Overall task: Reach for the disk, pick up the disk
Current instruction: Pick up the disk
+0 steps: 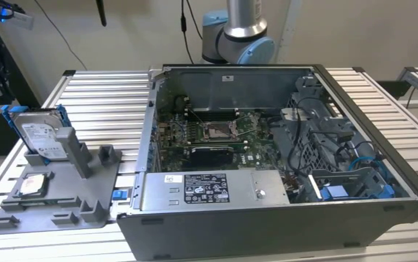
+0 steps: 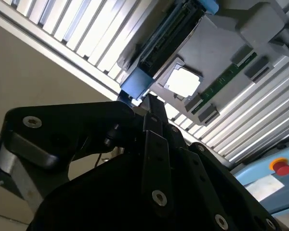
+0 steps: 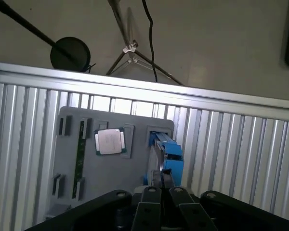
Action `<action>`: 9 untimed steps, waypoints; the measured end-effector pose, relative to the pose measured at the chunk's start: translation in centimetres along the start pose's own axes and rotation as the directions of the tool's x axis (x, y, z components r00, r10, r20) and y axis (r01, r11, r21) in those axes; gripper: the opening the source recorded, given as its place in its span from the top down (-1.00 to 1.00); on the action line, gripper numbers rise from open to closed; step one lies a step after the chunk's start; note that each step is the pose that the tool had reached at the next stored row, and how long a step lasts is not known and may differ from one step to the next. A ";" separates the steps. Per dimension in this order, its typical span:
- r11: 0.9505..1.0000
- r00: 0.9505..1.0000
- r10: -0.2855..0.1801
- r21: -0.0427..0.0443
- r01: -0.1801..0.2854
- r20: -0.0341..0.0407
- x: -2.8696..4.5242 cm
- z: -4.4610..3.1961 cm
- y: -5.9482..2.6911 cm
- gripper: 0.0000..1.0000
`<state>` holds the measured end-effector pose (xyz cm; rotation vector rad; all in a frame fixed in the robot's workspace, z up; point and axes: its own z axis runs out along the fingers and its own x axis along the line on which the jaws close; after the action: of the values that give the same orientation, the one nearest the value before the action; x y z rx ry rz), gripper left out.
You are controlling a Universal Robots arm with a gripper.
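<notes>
Filling most of a slatted metal table (image 1: 405,109), an open computer case (image 1: 267,234) sits with a grey tray (image 1: 84,191) at its nine o'clock in the exterior view. The disk (image 1: 41,134) stands upright in blue rails at the tray's eleven o'clock corner. In both wrist views the black gripper (image 3: 162,177) (image 2: 151,103) has its fingers drawn together on nothing, and the disk (image 3: 166,151) (image 2: 171,36), seen edge-on, lies just beyond the fingertips and in line with them, ungripped.

Exterior overview; both wrist views close above disk (image 3: 169,153)
</notes>
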<state>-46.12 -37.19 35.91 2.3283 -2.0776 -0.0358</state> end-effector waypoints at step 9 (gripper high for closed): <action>0.999 0.999 0.051 0.000 -0.051 0.002 -0.02 0.50 -0.24 1.00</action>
<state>-45.91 -37.15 35.40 2.2754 -2.1372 -0.0375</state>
